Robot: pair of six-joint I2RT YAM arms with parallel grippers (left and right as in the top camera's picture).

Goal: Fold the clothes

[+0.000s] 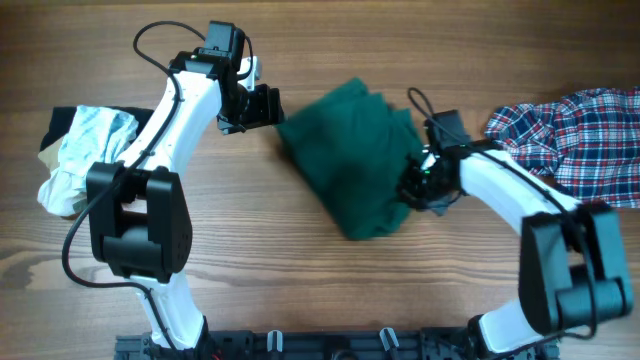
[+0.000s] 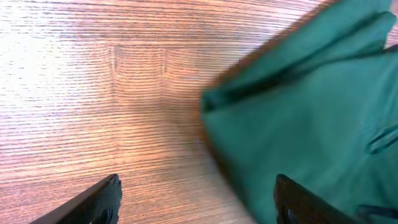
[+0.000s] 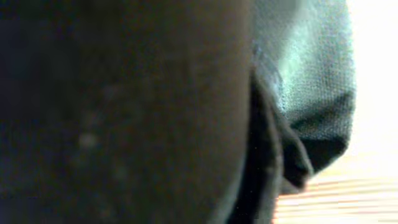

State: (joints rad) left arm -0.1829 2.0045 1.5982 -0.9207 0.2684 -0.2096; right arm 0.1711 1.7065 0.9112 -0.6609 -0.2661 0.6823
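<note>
- Left end effector (image 1: 268, 106): fingers apart, nothing between them. In the left wrist view, bare wood fills the gap, with one cloth corner reaching in from the right-hand finger's side.
- Right end effector (image 1: 412, 188): buried in the opposite edge of the same cloth. Its wrist view is dark and blurred, with green weave pressed against the lens. It is clamped on the fabric.
- Dark green fabric garment (image 1: 350, 160): lies bunched and partly folded on the wooden counter (image 1: 300, 290), directly between the two end effectors. Its long axis runs diagonally, from beside the left end effector down toward the robot's base.
- Deciding relation: the garment's near corner sits just ahead of the left end effector and slightly to one side, apart from the fingers. The left arm is nearer that free corner, while the right arm is already at the far edge.
- Judgement: the next step looks like a short reach by the left arm to take that corner, so the cloth can be drawn flat or folded over.
- Open room: bare counter lies behind and below the left end effector. A pale blue and white heap of clothing (image 1: 80, 155) lies well behind the left arm. A red, blue and white plaid shirt (image 1: 580, 130) lies well beyond the right end effector, clear of the fold.
</note>
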